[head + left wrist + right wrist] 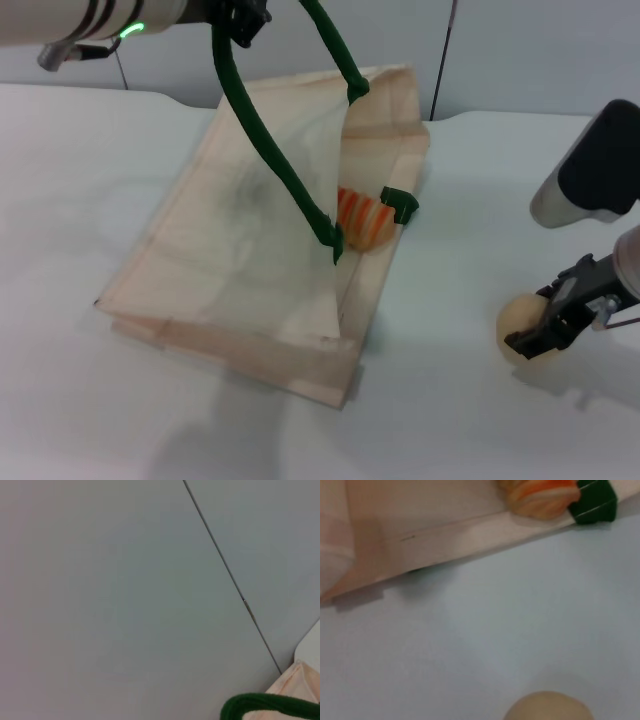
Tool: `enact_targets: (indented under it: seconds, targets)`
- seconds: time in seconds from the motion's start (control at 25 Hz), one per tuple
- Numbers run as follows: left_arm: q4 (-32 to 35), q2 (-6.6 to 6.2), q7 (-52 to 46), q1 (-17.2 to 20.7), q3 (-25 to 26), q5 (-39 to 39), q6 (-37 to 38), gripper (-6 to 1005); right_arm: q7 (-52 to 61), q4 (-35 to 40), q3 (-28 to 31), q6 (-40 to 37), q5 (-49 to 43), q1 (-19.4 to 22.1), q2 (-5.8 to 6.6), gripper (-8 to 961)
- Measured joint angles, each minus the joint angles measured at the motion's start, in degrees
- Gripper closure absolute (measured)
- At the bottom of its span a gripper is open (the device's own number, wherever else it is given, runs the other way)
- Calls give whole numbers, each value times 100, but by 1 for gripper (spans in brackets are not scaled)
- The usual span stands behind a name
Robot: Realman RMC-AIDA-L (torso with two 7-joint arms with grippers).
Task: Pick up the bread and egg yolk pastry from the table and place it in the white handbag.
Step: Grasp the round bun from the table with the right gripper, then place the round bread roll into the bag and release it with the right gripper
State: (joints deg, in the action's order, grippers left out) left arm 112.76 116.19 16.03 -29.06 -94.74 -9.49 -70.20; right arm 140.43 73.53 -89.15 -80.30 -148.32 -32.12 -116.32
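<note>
The white handbag (240, 260) lies flat on the table, its mouth toward the right. My left gripper (243, 20) is high at the back, shut on a dark green handle (270, 150) and pulling the top layer up. The striped bread (362, 220) rests inside the bag's mouth and also shows in the right wrist view as the bread (540, 495). At the right, the round egg yolk pastry (515, 318) sits low at the table, with my right gripper (533, 322) closing around it. The pastry (547, 707) shows at the right wrist view's edge.
The table is white, with bare surface (450, 400) between the bag and the pastry. A grey wall with a thin dark seam (225, 565) fills the left wrist view, where the green handle (270, 705) and a corner of bag fabric (295, 685) show.
</note>
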Motion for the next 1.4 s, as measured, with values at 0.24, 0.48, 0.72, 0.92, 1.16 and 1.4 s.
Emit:
enact_targets:
  seconds: [0.24,0.48,0.72,0.92,1.16,1.4]
  targets:
    - [0,-7,-13,5,1,0,8,828,15,-114,58,14,-6,-51,5,219]
    - [9,-9,-19,23,9,0,23,826,17,-108,64,33,9,-114,4,266]
    - [17,-9,-21,29,9,0,67,824,5,35,32,210,124,-296,-19,273]
    - [12,-7,-21,4,3,-29,104,822,-96,38,-25,492,607,-589,-2,280]
    - [17,-1,-21,-93,-56,-49,125,820,-253,-111,-282,1056,970,-870,-4,286]
    - [25,7,-21,-142,-158,-116,130,818,-445,-841,-557,1848,1530,-1280,-11,288]
